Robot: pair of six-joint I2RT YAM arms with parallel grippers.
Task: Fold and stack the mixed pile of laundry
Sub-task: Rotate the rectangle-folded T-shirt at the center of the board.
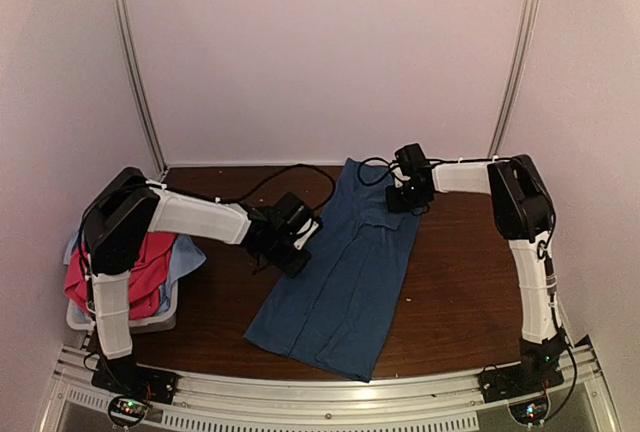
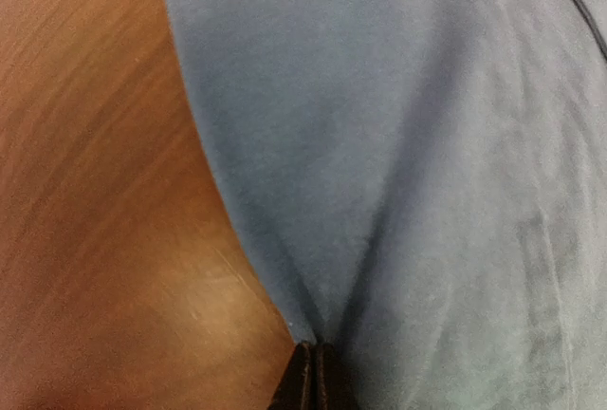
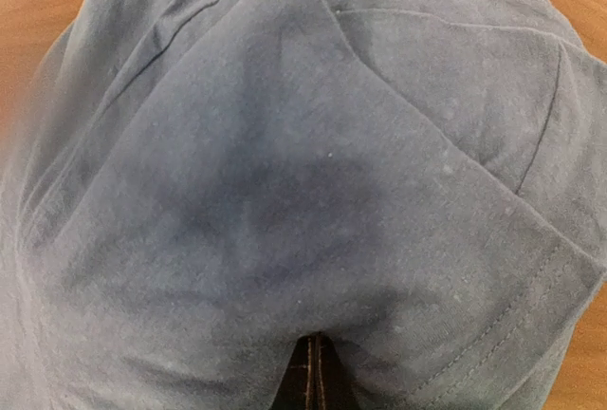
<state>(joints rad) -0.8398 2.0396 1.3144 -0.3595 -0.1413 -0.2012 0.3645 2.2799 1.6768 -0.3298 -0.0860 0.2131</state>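
Note:
The dark blue T-shirt (image 1: 340, 272) lies spread lengthwise on the wooden table (image 1: 460, 282). My left gripper (image 1: 306, 240) sits at the shirt's left edge; in the left wrist view the gripper (image 2: 313, 351) is shut, with the shirt's edge (image 2: 379, 144) drawn into creases that meet at the tips. My right gripper (image 1: 401, 206) is at the shirt's upper right side, and in its wrist view the gripper (image 3: 318, 342) is shut on puckered shirt cloth (image 3: 285, 173) near a sleeve. The magenta-pink shirt (image 1: 150, 262) and the pale light-blue cloth (image 1: 190, 255) lie in a heap at the left.
A white basket (image 1: 120, 322) stands at the table's left front corner under my left arm, holding the pink and light-blue cloths. Black cables trail over the table's back. Pale walls with metal rails close in the back and sides.

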